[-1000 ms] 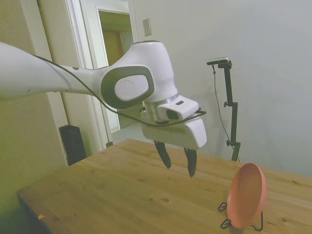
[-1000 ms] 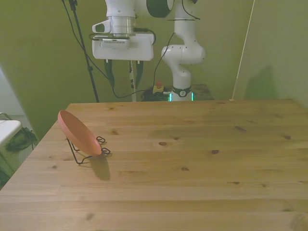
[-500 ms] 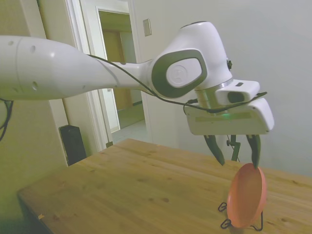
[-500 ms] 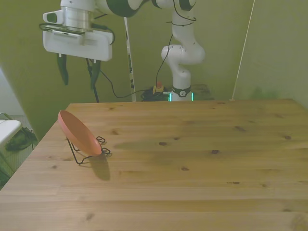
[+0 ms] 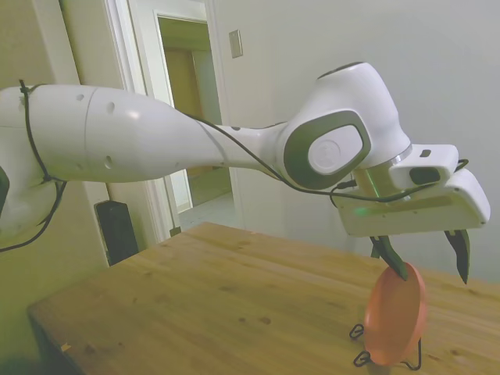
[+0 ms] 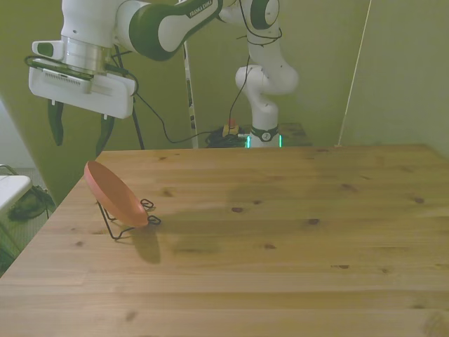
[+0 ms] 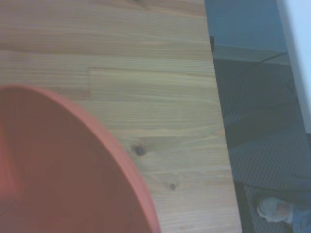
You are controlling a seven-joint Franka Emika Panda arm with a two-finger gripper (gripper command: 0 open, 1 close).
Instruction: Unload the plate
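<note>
The salmon-pink plate [image 5: 396, 316] [image 6: 116, 194] leans tilted in a thin black wire stand [image 5: 366, 355] [image 6: 126, 223] near the table's edge at the front view's left. The wrist view shows the plate's rim [image 7: 63, 170] close by, filling much of the picture. My gripper [image 5: 426, 264] [image 6: 78, 133] hangs open just above the plate's upper rim, with one finger on each side of it in the side view. Nothing is between the fingers.
The wooden table [image 6: 280, 239] stretches wide toward the front view's right. Its edge [image 7: 218, 121] runs right beside the plate, with dark floor beyond it. A doorway [image 5: 191, 117] stands behind the table in the side view.
The arm has swung across toward the front view's left. The open gripper went from mid-table to directly above the plate. Plate and stand have not moved.
</note>
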